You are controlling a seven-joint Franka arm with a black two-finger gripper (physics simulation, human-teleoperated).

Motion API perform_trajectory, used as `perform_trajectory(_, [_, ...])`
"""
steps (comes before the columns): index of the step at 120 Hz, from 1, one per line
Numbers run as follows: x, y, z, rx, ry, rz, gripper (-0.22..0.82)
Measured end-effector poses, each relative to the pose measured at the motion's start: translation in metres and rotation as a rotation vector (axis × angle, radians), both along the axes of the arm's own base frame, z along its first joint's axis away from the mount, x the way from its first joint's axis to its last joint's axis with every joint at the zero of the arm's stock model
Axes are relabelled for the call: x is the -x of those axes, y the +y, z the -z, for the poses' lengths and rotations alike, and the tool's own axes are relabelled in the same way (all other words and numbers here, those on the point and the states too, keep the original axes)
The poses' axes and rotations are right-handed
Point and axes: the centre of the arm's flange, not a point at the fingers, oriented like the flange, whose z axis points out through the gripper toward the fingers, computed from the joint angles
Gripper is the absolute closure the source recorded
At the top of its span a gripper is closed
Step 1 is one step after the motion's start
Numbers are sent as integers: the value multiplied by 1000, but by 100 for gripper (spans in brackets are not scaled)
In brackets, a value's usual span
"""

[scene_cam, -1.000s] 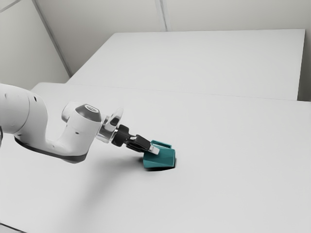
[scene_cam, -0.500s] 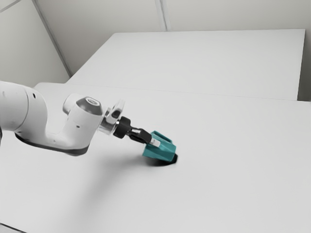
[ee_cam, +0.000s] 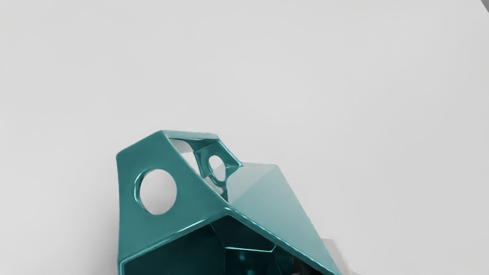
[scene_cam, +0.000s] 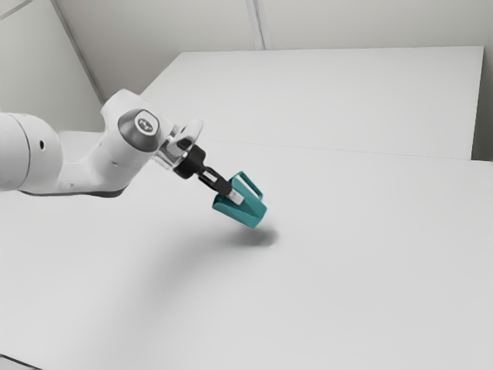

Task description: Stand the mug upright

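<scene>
The black two-finger end effector (scene_cam: 236, 198) grasps the glossy teal faceted, ceramic-looking mug (scene_cam: 252, 211) by its wall, above the smooth white table (scene_cam: 370, 254). In the exterior view the mouth tilts toward ten o'clock, the base toward four. Righting seems in hand; next, turn the base to six o'clock, lower until it sits flat, then release.

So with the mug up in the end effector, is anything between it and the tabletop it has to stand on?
Nothing visible stands in the way. The mug is tilted in the end effector, above the table, with only its shadow beneath.
</scene>
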Motion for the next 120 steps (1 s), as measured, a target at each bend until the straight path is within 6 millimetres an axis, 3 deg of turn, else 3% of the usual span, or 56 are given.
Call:
perform_trajectory(17, [-5, 3, -21, -133, 43, 66, 79])
perform_trajectory(51, [-2, 12, -43, -351, 169, 79, 79])
perform_trajectory(98, [0, 27, -43, -573, 279, -26, 79])
perform_trajectory(120, [-2, 28, -30, -618, 316, -84, 79])
